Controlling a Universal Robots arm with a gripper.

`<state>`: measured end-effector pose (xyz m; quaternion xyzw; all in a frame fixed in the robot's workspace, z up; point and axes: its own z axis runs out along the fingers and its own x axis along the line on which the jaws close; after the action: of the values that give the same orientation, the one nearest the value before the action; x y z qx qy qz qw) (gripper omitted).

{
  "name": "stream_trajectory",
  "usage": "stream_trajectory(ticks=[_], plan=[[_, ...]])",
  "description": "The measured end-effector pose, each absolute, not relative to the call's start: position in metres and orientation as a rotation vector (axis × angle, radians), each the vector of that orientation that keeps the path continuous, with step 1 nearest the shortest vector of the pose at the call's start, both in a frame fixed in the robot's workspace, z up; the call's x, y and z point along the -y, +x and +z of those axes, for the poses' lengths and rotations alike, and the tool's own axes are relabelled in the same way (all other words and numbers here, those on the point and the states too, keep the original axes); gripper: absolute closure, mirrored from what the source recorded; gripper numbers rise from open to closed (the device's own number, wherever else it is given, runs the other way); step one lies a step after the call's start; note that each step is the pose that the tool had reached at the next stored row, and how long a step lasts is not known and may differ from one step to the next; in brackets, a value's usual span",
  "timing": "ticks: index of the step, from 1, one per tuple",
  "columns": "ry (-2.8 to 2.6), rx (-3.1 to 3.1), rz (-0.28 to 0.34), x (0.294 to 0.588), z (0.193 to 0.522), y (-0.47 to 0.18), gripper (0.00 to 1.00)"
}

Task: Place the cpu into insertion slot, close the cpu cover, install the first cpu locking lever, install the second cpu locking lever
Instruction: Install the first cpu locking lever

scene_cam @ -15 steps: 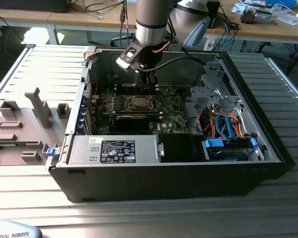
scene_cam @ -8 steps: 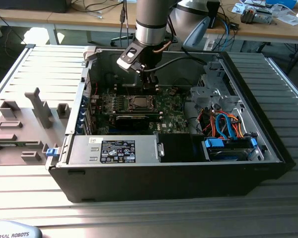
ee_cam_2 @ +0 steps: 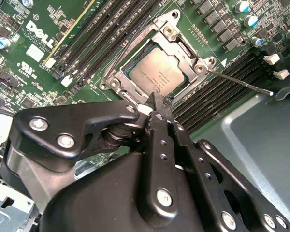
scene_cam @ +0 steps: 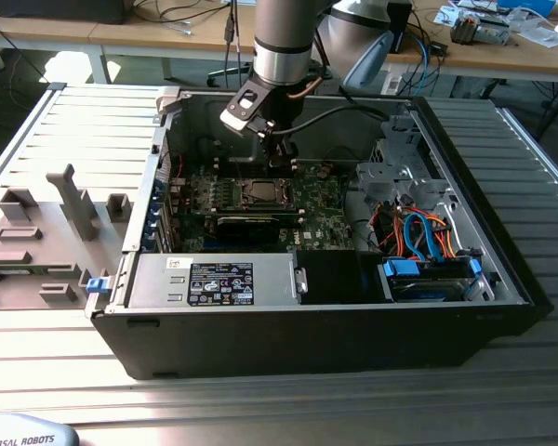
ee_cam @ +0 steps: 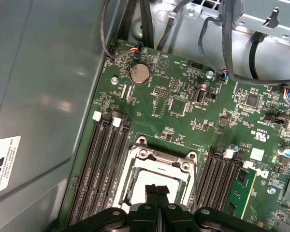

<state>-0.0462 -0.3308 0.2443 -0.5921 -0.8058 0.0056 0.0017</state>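
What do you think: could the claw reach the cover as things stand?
Probably yes: the claw hangs close over the cover, tips shut, with nothing between them; the lever juts out to one side.

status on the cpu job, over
gripper shut, empty, above socket edge. silver-grey square cpu seated, thin silvery metal cover frame down over it. thin metal lever rod sticking out. nothing blocking.
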Motion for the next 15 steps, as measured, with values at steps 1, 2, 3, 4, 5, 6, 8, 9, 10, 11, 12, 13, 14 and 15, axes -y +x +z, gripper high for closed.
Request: stream_trajectory(ticks=[1, 2, 3, 4, 5, 6, 8, 9, 10, 11, 12, 13, 14, 15], plan=[[-1.853, 2.533, 0.018, 0.3308, 0.2443, -0.0462, 0.89], [-1.844, 2.539, 0.018, 0.3308, 0.2444, -0.0462, 0.89], [-1.836, 2.545, 0.018, 0.3308, 0.2443, -0.0462, 0.89], [-1.828, 2.551, 0.018, 0.3308, 0.2443, -0.0462, 0.89], [-1.823, 2.554, 0.018, 0.3308, 0.2443, -0.0462, 0.89], [-1.820, 2.557, 0.018, 0.3308, 0.2443, -0.0463, 0.89], [-1.812, 2.562, 0.018, 0.3308, 0.2443, -0.0462, 0.89], [-1.806, 2.567, 0.018, 0.3308, 0.2444, -0.0463, 0.89], [-1.796, 2.574, 0.018, 0.3308, 0.2443, -0.0462, 0.89], [-1.793, 2.576, 0.018, 0.3308, 0.2443, -0.0462, 0.89], [-1.789, 2.579, 0.018, 0.3308, 0.2443, -0.0462, 0.89], [-1.782, 2.583, 0.018, 0.3308, 0.2443, -0.0463, 0.89], [-1.778, 2.587, 0.018, 0.3308, 0.2443, -0.0462, 0.89], [-1.774, 2.589, 0.018, 0.3308, 0.2443, -0.0462, 0.89]])
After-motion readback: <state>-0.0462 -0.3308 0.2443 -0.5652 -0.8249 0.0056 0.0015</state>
